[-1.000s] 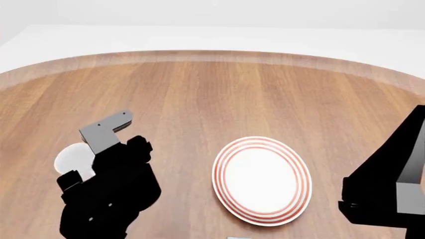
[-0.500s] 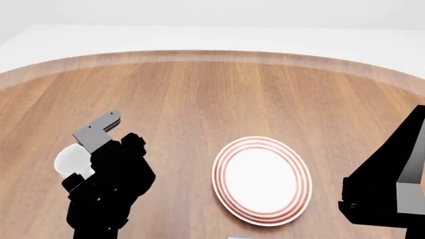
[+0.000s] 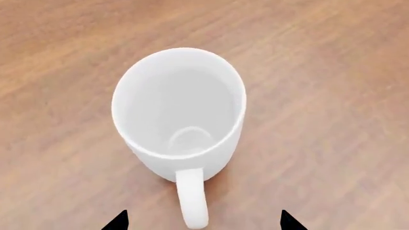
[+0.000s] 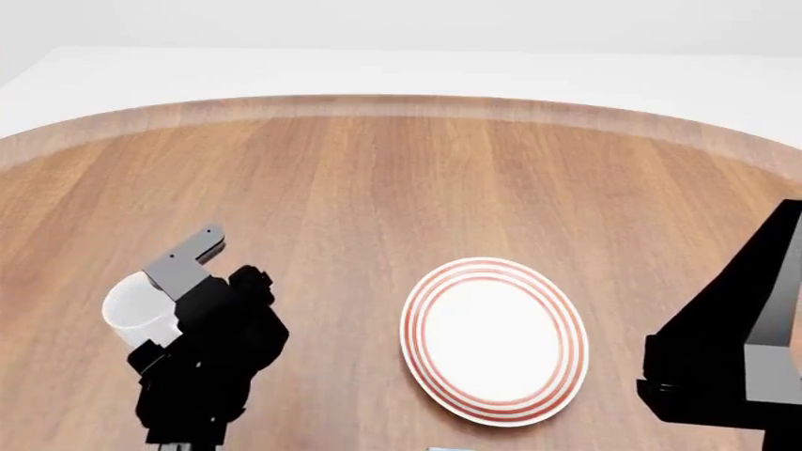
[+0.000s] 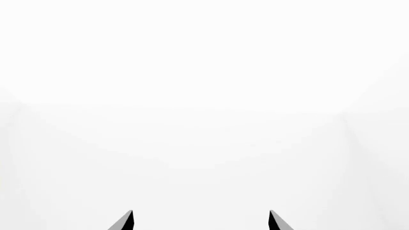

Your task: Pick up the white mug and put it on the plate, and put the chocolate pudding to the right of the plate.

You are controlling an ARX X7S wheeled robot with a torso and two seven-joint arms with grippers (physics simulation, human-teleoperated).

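We note the white mug (image 3: pixel 181 112) standing upright on the wooden surface (image 4: pixel 401 178), well to the left of the plate (image 4: pixel 494 338). The left claw (image 3: pixel 203 221) hangs just above and beside it, tips spread wide to either side of the handle, nothing gripped; we judge this the lining-up step ahead of a grasp, likely on the handle or the near wall. The right claw (image 5: pixel 199 219) is parked off the surface facing blank white, tips apart, probably held clear for later. The chocolate pudding is not identifiable in any view. The plate is bare, so neither placement is done.
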